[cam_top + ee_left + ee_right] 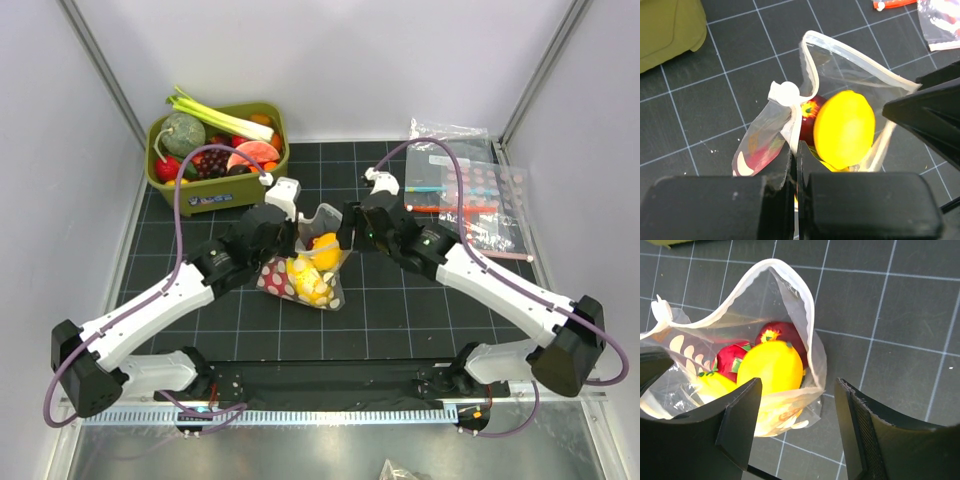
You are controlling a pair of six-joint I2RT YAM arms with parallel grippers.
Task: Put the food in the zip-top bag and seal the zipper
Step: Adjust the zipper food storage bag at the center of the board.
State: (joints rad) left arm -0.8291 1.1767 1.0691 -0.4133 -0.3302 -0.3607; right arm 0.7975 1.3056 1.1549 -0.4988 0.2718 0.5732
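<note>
The clear cream-dotted zip-top bag (310,262) stands mid-table with its mouth open upward. Inside lie a yellow round fruit (771,366), red fruit (730,360) and more yellow food (308,283). The zipper strip (805,315) runs round the open mouth, unsealed; it also shows in the left wrist view (850,55). My left gripper (796,155) is shut on the bag's left mouth edge, beside the white slider tab (788,92). My right gripper (797,405) is open at the bag's right edge, one finger (742,415) in front of the bag, the other finger (865,425) clear of it.
A green bin (218,152) of toy produce stands at the back left. Clear bags with pink-red dots (480,195) lie at the back right. The black grid mat (390,310) covers the table.
</note>
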